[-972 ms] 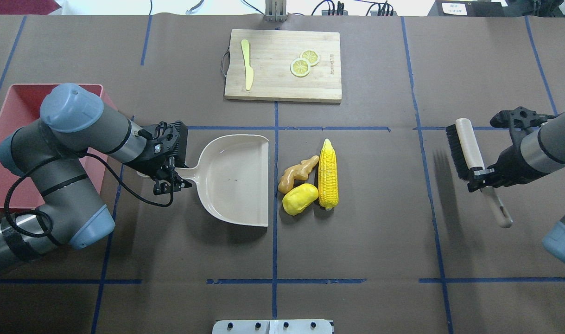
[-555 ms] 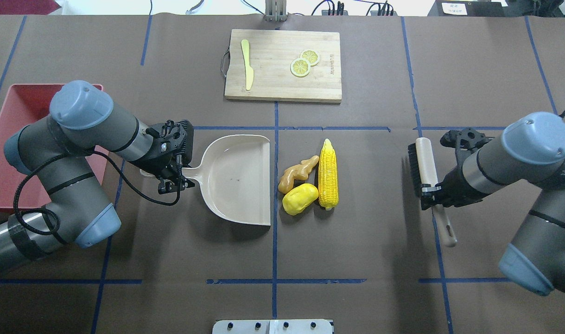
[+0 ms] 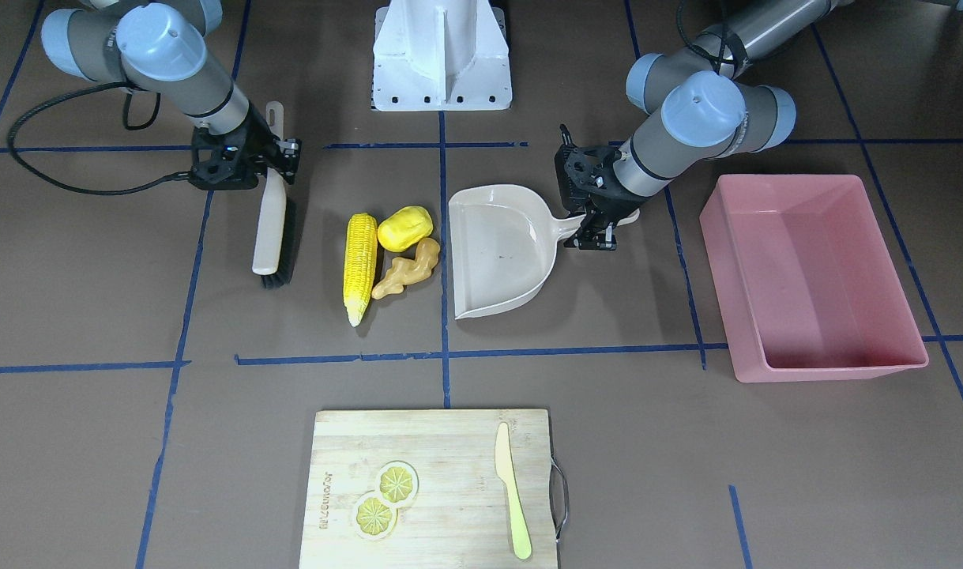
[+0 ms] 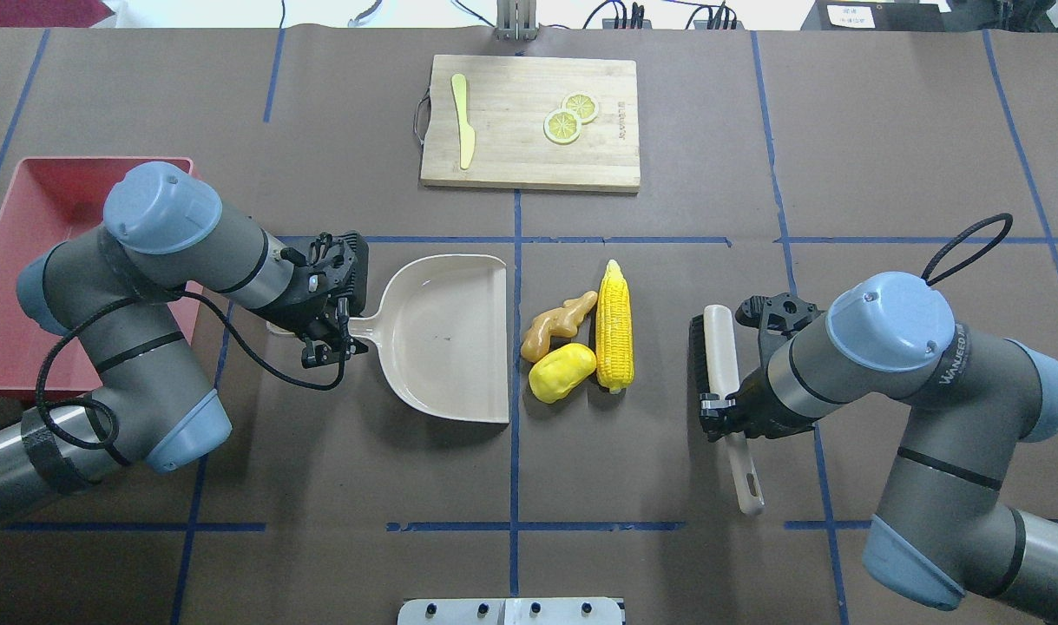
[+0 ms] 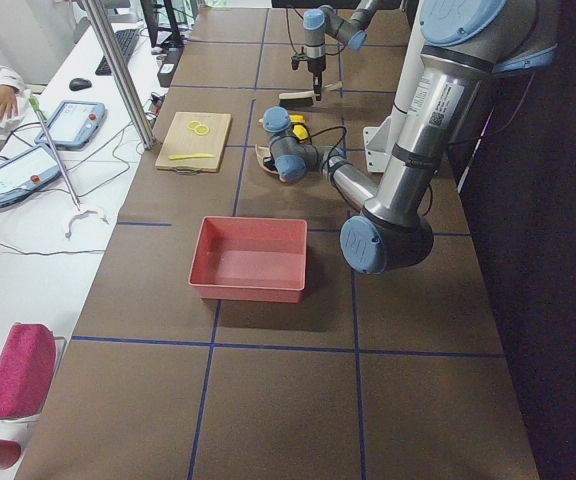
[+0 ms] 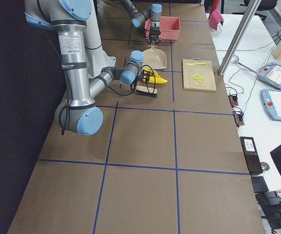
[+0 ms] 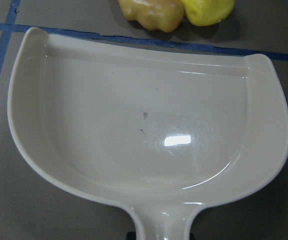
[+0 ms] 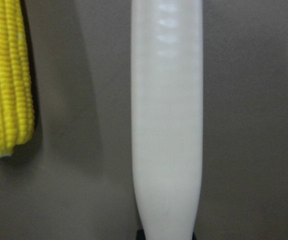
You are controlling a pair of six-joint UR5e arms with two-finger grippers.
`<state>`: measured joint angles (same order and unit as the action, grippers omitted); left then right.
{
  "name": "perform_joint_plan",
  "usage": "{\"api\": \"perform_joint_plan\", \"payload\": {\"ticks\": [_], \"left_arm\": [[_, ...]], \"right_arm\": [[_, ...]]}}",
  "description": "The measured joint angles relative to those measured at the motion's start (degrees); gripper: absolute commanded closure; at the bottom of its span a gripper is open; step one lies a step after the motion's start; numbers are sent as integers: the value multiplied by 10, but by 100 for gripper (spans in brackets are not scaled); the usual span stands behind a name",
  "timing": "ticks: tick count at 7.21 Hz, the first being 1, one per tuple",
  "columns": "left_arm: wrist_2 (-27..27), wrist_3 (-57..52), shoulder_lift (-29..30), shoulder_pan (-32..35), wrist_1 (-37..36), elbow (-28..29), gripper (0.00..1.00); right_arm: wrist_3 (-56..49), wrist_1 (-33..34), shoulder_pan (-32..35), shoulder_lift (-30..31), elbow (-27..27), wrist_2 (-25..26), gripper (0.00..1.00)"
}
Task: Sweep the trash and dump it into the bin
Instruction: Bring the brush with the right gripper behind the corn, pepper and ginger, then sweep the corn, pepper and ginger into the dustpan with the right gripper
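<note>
You see the dustpan and the brush set either side of the trash.
Your left gripper [image 4: 338,334] pinches the dustpan [image 4: 446,334] by its handle, its mouth just beside the ginger root [image 4: 556,321] and yellow lump [image 4: 561,371]. Your right gripper [image 4: 726,412] pinches the brush [image 4: 721,347] near the corn cob [image 4: 614,325]. The pink bin [image 3: 805,261] sits well apart, past the left arm.

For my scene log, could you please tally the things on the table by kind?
Toy foods: 3 (corn cob, yellow lump, ginger root)
Lemon slices: 2
Knife: 1
Cutting board: 1
Dustpan: 1
Brush: 1
Bin: 1
Total: 10
</note>
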<state>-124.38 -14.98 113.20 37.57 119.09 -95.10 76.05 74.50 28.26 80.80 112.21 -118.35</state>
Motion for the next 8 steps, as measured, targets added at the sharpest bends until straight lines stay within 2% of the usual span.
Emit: {"api": "perform_joint_plan", "payload": {"ticks": [8], "left_arm": [[3, 0, 4, -6, 0, -1, 100]], "right_arm": [[16, 1, -30, -81, -38, 17, 100]]}}
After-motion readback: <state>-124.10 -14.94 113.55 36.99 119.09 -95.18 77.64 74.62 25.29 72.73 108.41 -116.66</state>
